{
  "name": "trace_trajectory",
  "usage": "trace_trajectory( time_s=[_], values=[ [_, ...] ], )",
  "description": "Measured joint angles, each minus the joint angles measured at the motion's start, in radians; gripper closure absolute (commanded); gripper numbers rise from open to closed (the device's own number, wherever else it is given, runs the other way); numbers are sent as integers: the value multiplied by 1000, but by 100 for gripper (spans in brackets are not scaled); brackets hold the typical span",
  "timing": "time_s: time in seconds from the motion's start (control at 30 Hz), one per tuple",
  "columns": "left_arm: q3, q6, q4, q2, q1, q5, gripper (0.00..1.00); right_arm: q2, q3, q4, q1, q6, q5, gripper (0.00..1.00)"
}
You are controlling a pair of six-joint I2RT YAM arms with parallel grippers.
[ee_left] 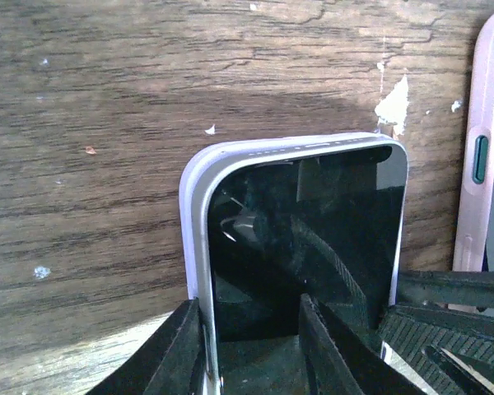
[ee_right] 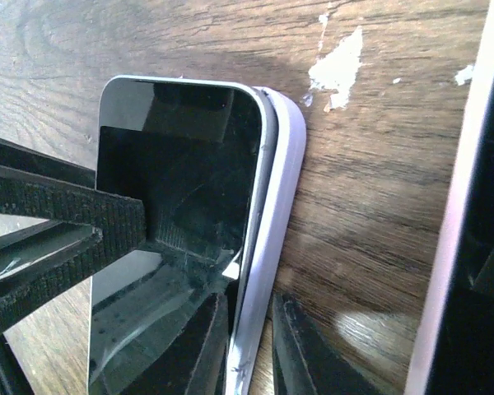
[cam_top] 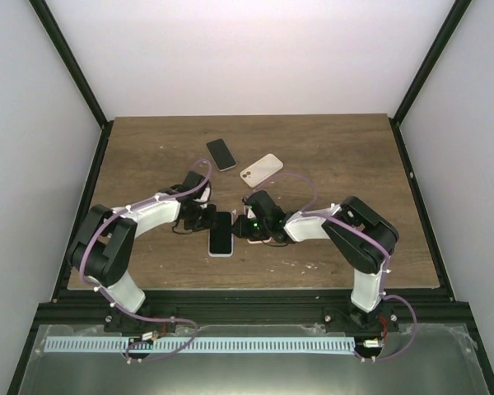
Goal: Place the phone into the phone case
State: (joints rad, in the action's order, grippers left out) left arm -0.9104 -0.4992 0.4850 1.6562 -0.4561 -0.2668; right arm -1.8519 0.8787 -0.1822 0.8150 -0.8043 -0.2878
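Seating phone (ee_left: 305, 230) in case (ee_left: 195, 222), apparently; left gripper (ee_left: 248, 303) part-closed astride case edge, hold uncertain; right gripper (ee_right: 249, 300) pinching rim; next likely: press corners flush.

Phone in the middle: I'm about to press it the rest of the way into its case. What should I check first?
1. Phone lies screen up in the case: ok.
2. Case rim seated along the phone's side: not ok; the right wrist view shows it standing off near the corner.
3. Left gripper straddles one long edge: ok.
4. Right gripper straddles the opposite rim: ok.
5. Both grips firm: cannot tell.
6. Second phone lies apart from the arms, but the pink-edged one lies under the right gripper: not ok.
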Motion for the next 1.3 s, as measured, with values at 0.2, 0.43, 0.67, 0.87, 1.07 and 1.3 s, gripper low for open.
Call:
trace_trajectory(
  time_s=[0.2,0.43,0.67,0.87,1.07,1.3],
  values=[
    [2,-21,-4,-17,-17,15,81,10,-14,-4,0,6,4,87],
    [23,-40,-25,-39,-29,38,82,11,-16,-6,0,10,4,87],
    [46,-74,-53,-50,-40,58,76,11,-16,-6,0,10,0,86],
    [49,-94,-51,-53,-51,88,64,14,-22,-9,0,3,-6,80],
    [99,-106,-6,-151,-61,53,56,50,-48,6,-2,0,-10,77],
    [143,-96,-9,-176,-51,25,61,85,-82,20,-26,0,-10,77]
  ],
)
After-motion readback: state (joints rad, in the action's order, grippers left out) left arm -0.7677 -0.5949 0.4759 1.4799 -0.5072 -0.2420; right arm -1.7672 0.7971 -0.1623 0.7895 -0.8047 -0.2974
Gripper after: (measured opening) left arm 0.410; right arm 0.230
